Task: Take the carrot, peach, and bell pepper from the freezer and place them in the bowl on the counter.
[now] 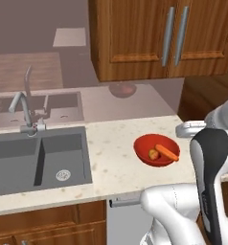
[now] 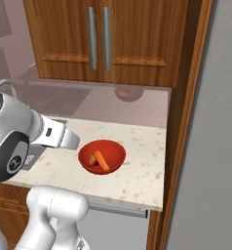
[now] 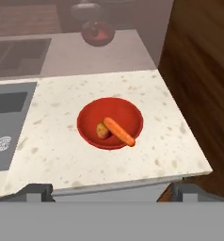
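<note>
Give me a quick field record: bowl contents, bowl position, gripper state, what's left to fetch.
bowl: on the counter, right of the sink
in bowl: carrot, peach, touching
bell pepper: not in the bowl
gripper: open, holding nothing, above the counter's front edge
remaining: bell pepper

white arm bent forward, end effector [image 3: 112,192] open wide
</note>
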Controlling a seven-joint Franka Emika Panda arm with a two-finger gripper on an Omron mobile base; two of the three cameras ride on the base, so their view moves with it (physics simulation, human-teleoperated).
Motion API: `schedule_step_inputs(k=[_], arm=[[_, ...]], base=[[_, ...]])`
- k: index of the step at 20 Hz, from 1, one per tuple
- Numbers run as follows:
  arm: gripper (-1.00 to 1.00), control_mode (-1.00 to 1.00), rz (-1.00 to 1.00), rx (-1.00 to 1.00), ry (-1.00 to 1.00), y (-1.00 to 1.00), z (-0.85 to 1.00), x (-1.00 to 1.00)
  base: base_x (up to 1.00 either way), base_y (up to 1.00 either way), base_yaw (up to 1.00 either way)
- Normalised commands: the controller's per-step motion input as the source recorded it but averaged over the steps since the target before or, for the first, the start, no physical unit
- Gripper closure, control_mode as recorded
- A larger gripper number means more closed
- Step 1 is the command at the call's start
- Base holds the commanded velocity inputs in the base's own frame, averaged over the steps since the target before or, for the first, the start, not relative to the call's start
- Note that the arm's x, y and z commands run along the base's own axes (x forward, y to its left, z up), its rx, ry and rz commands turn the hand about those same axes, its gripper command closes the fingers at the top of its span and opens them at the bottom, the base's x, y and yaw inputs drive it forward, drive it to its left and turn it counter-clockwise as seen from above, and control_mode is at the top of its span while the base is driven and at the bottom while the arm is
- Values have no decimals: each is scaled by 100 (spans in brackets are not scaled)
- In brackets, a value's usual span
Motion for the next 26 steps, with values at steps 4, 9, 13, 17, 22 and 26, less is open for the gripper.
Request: schedule_step_inputs(k=[4,9,13,17,22,26], arm=[[-100,100,0,0,0,0,0,0],[-100,100,0,0,0,0,0,0],[-100,100,0,0,0,0,0,0],[-100,100,0,0,0,0,0,0],[-100,100,0,0,0,0,0,0],[-100,100,0,0,0,0,0,0]], base=[[-100,-27,0],[-51,-52,0],[-21,-79,0],[-49,-68,0],[-86,-50,0],[-28,-65,0]])
